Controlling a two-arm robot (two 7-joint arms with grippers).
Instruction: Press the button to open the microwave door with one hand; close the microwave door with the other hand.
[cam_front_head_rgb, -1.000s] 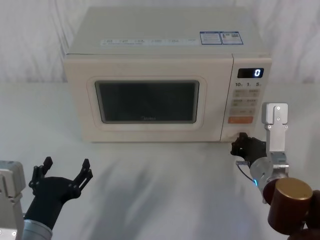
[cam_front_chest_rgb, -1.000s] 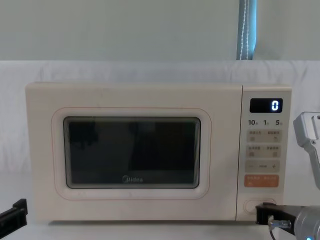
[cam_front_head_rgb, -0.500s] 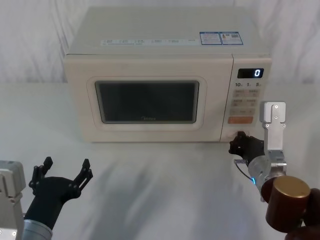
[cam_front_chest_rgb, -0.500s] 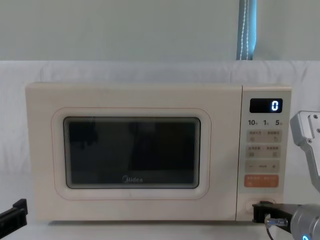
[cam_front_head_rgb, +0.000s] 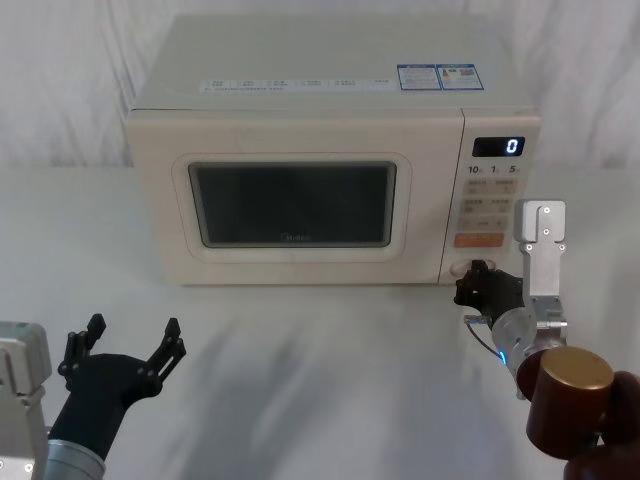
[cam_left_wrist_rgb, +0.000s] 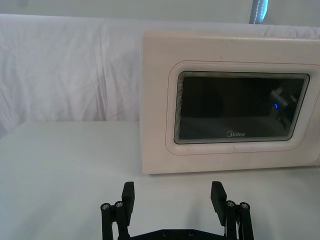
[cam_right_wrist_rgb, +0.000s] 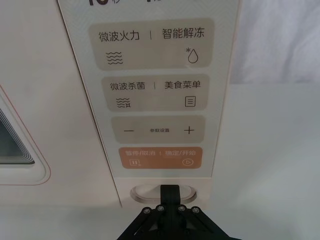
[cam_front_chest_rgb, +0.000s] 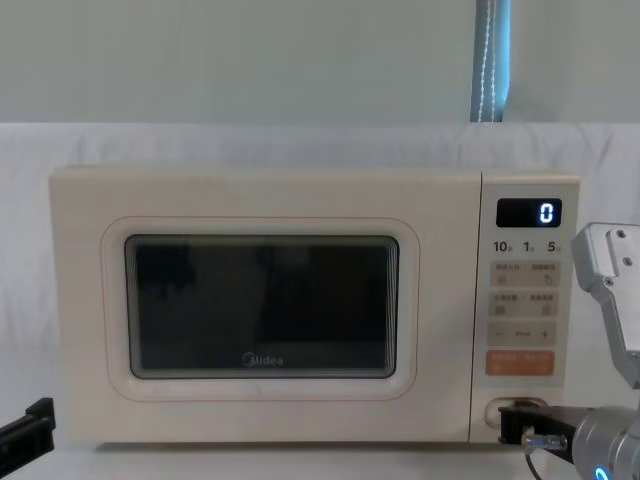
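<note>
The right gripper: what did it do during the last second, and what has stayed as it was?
The right gripper moved forward, and its closed tip now meets the button at the bottom of the control strip. The microwave itself shifted very slightly. The microwave door is still closed, and the left gripper stays open, low near the table.

Cream microwave door (cam_front_head_rgb: 290, 215) – dark window, thin pinkish outline; cream button (cam_right_wrist_rgb: 150, 192); orange key (cam_right_wrist_rgb: 161, 158); black right claw (cam_right_wrist_rgb: 169, 191).

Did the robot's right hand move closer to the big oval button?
Yes. In the chest view the right gripper has slid leftward onto the button, under the orange key. The microwave door looks shut.
</note>
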